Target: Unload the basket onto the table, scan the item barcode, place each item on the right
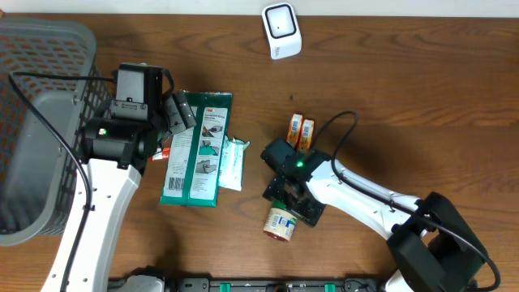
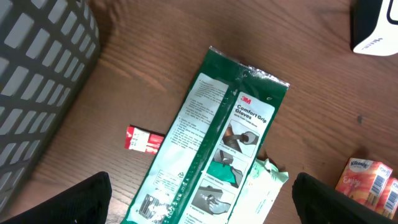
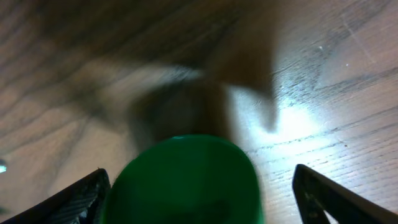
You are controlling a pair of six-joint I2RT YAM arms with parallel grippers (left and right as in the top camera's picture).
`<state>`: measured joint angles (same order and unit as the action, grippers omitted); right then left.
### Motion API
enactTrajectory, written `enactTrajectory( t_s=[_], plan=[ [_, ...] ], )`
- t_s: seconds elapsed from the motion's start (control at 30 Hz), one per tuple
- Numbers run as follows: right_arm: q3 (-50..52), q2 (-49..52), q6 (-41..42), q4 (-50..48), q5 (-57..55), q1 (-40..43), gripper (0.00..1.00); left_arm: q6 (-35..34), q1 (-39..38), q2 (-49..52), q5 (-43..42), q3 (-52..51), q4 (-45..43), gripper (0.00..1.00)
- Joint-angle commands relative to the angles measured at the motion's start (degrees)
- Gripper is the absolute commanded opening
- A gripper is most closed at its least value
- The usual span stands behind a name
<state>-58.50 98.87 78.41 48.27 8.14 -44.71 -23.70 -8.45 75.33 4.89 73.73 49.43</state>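
Right claw (image 1: 285, 204) sits over the small jar with printed label (image 1: 280, 225), near the bench's (image 1: 389, 81) front edge, about mid-width. In the wrist view we see its round green lid (image 3: 186, 180) between the fingers (image 3: 74, 202). The jaws are spread wide and not clamped. Left claw (image 1: 177, 113) hovers near the back-left, beside the grey plastic mesh basket (image 1: 40, 122), over the top end of the flat green glove packet (image 1: 199, 150). Its jaws are wide apart with nothing between them. White boxy scanner (image 1: 281, 31) stands at the back edge, middle. White wipe pack (image 1: 233, 162) touches the glove packet. Small red packet (image 2: 144, 140) lies on the packet's other side. Two orange tissue packs (image 1: 299, 131) lie near the right claw.
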Motion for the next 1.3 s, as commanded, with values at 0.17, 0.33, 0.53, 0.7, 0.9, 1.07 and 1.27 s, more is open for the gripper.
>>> enactTrajectory(
  t_s=[0.17,0.33,0.53,0.7,0.9,1.07,1.27],
  plan=[
    [0.44,-0.39,-7.19,-5.31,-0.98,-0.94,0.76,0.92,0.13,-0.11,0.74,0.74,-0.02,0.93],
    [0.44,-0.39,-8.85,-5.27,-1.03,-1.05,0.83,0.92,0.13,-0.11,0.74,0.74,-0.04,0.93],
    [0.44,-0.39,-13.7,-5.42,-1.62,-1.05,0.83,0.92,0.13,-0.11,0.74,0.74,-0.04,0.93],
    [0.44,-0.39,-23.82,-5.4,-0.92,-1.03,0.91,0.92,0.13,-0.11,0.74,0.74,-0.04,0.93],
    [-1.57,-0.42,-35.8,-5.42,-0.59,0.61,0.93,0.92,0.13,-0.11,0.74,0.74,-0.02,0.93],
    [-6.82,-0.44,-49.33,-4.55,4.31,3.08,0.99,0.92,0.13,-0.11,0.74,0.74,-0.04,0.93],
    [-16.5,-0.42,-62.73,1.86,7.82,5.09,0.81,0.92,0.13,-0.11,0.74,0.74,-0.04,0.93]
  ],
)
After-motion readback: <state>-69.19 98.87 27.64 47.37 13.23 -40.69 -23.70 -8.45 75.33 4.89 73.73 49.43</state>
